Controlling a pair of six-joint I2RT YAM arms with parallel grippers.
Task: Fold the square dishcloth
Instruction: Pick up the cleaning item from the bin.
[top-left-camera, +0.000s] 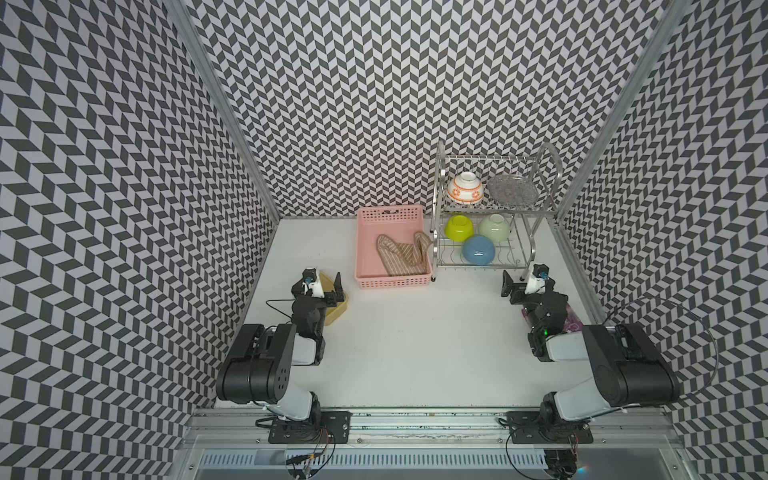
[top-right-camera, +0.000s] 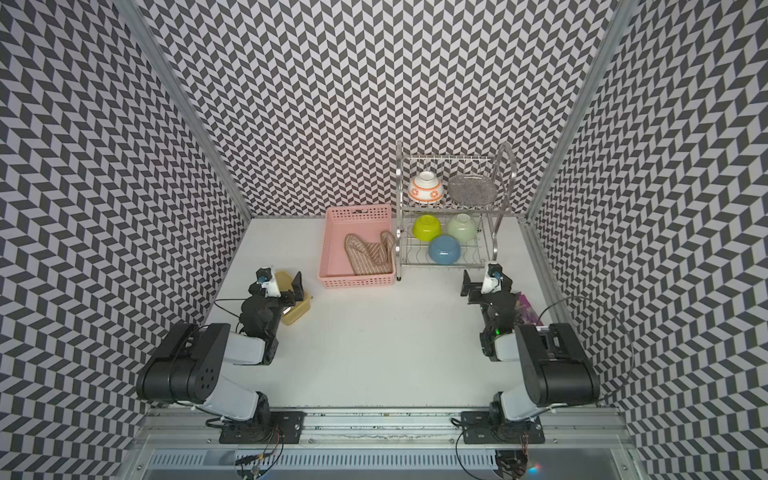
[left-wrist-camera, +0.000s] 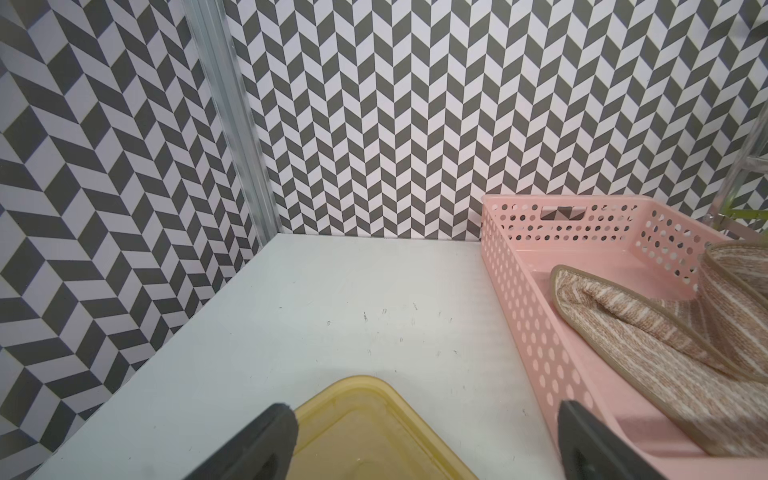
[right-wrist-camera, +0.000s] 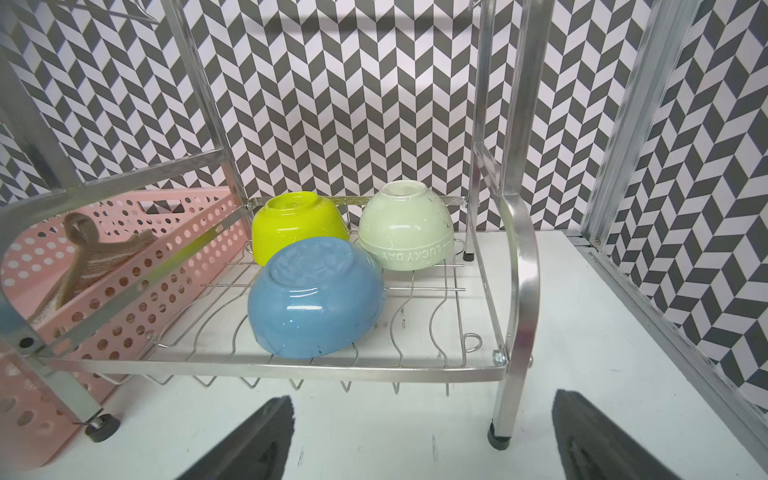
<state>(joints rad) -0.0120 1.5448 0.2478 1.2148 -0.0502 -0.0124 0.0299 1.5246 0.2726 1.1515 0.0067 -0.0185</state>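
Note:
The square dishcloth (top-left-camera: 405, 255) (top-right-camera: 371, 254) is tan-brown with cream stripes. It lies crumpled in the pink basket (top-left-camera: 392, 283) (top-right-camera: 357, 283) at the back of the table, with one corner draped up the basket's right wall. The left wrist view shows the dishcloth (left-wrist-camera: 648, 332) inside the basket (left-wrist-camera: 523, 299). My left gripper (top-left-camera: 324, 286) (top-right-camera: 278, 286) (left-wrist-camera: 426, 411) is open and empty, in front and to the left of the basket, over a yellow container. My right gripper (top-left-camera: 525, 286) (top-right-camera: 486, 284) (right-wrist-camera: 424, 401) is open and empty, just in front of the dish rack.
A yellow lidded container (top-left-camera: 336, 309) (left-wrist-camera: 374, 428) sits under the left gripper. A two-tier metal dish rack (top-left-camera: 494, 208) (right-wrist-camera: 515, 291) holding bowls and a plate stands right of the basket. A purple packet (top-left-camera: 571, 322) lies beside the right arm. Patterned walls enclose three sides.

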